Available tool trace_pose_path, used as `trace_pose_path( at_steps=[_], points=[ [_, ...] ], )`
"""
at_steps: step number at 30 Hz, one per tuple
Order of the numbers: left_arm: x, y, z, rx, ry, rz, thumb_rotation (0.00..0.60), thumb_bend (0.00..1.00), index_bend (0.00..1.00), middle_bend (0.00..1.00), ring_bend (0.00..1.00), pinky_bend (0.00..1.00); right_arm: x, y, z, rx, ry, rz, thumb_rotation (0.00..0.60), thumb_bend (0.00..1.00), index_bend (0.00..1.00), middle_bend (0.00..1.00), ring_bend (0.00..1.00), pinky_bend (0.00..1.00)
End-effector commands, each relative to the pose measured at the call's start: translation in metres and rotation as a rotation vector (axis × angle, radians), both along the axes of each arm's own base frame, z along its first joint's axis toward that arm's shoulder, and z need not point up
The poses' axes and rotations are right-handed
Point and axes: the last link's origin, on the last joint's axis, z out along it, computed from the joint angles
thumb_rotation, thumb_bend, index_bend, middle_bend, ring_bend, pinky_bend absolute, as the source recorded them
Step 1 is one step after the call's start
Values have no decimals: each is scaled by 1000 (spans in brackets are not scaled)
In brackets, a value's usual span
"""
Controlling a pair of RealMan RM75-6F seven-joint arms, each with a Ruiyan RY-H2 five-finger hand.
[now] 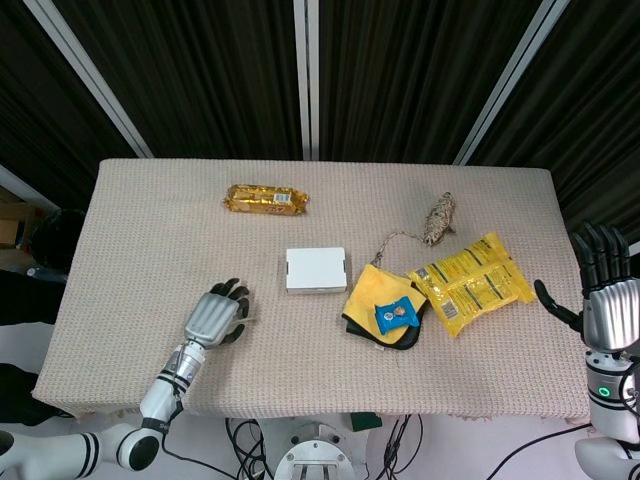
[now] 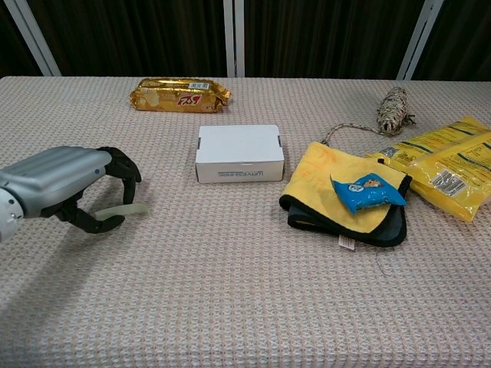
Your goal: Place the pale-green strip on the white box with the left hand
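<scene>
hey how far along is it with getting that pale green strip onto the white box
Early stage. Done: the left hand has reached the pale-green strip and curls its fingers around it, low over the table. In hand: securing the grasp; whether the strip is lifted clear is hard to tell. Left: carrying it over to the white box, whose top is bare, and setting it down. The right hand is raised off the table's edge, uninvolved.
</scene>
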Motion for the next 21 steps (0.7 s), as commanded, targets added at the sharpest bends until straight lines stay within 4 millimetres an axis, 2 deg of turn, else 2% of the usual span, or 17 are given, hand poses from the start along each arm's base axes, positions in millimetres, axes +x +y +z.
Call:
trace_pose_path(
  at_steps=[1, 10, 21],
  points=[
    [0, 1, 0, -2, -3, -3, 594, 311, 509, 266, 117, 231, 0, 0, 0, 3, -2, 0, 600, 225, 0, 0, 0, 0],
    [0, 6, -3, -7, -6, -3, 596, 314, 526, 280, 117, 232, -2, 0, 0, 4, -7, -5, 600, 207, 0, 0, 0, 0],
    [1, 7, -3, -3, -14, -2, 594, 391, 568, 289, 122, 232, -4, -2, -2, 10, -4, -15, 600, 208, 0, 0, 0, 0]
  ],
)
